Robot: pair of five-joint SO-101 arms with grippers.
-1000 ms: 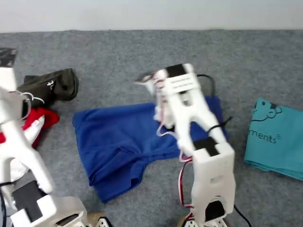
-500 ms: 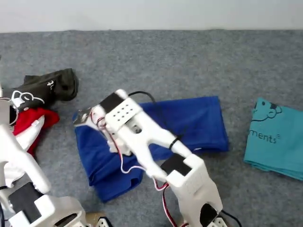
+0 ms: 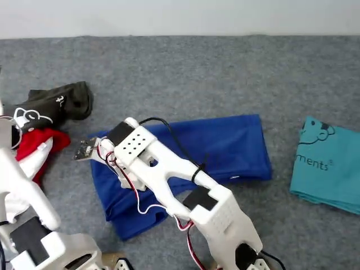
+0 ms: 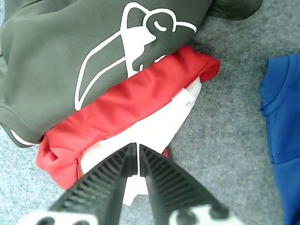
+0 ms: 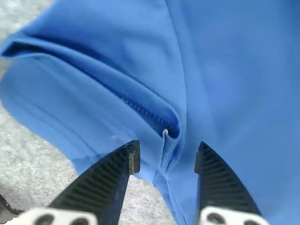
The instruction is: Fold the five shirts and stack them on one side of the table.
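Right pincer [image 5: 166,150] swung to left edge of blue shirt [image 3: 225,146], wide above its hem | left pincer [image 4: 138,149] narrow, nearly closed, over red shirt [image 4: 131,103] left of blue shirt | teal shirt [image 3: 326,163] right of it

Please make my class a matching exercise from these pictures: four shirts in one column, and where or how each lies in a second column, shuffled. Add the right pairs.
Column one
1. blue shirt
2. teal shirt
3. dark green shirt
4. red shirt

Column two
A. bears a white line drawing
B. folded, alone at the right edge of the high view
C. spread mid-table, beneath the open right gripper
D. partly under a darker shirt, over a white shirt

Pairs: 1-C, 2-B, 3-A, 4-D
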